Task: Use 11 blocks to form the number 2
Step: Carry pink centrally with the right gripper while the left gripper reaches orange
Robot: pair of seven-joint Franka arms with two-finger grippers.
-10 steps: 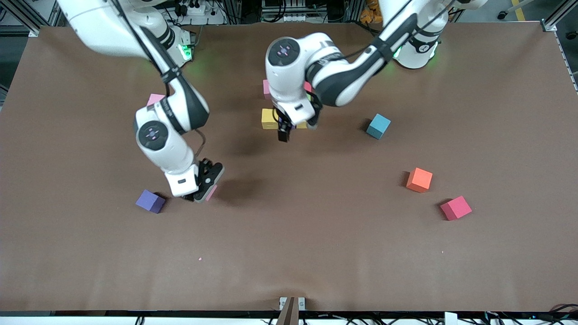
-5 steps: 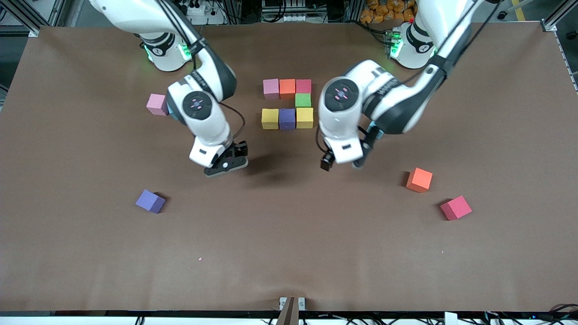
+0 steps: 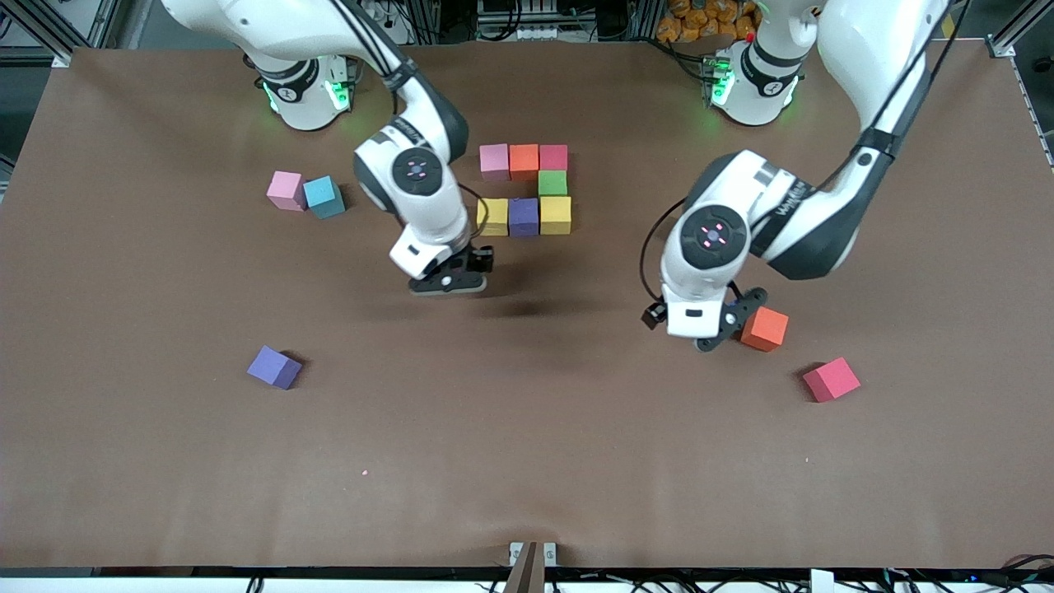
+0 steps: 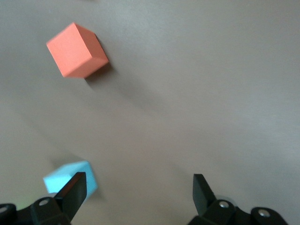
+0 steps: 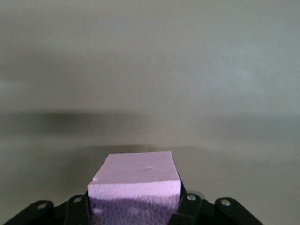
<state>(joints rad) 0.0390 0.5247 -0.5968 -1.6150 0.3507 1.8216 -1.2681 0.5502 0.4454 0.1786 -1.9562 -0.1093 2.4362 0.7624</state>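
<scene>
Pink cube pinched in the right gripper (image 3: 449, 284); partial number 2 (image 3: 527, 191) on the brown table (image 3: 527, 461).
Right gripper's fingers clamp the pink cube (image 5: 135, 190) over bare table just nearer the camera than the seven-cube digit. Left gripper (image 3: 715, 333), fingers (image 4: 75, 190) spread wide, hovers just beside the loose orange cube (image 3: 765, 328); a crimson cube (image 3: 832, 379) and a purple cube (image 3: 275, 367) lie loose, well apart.
</scene>
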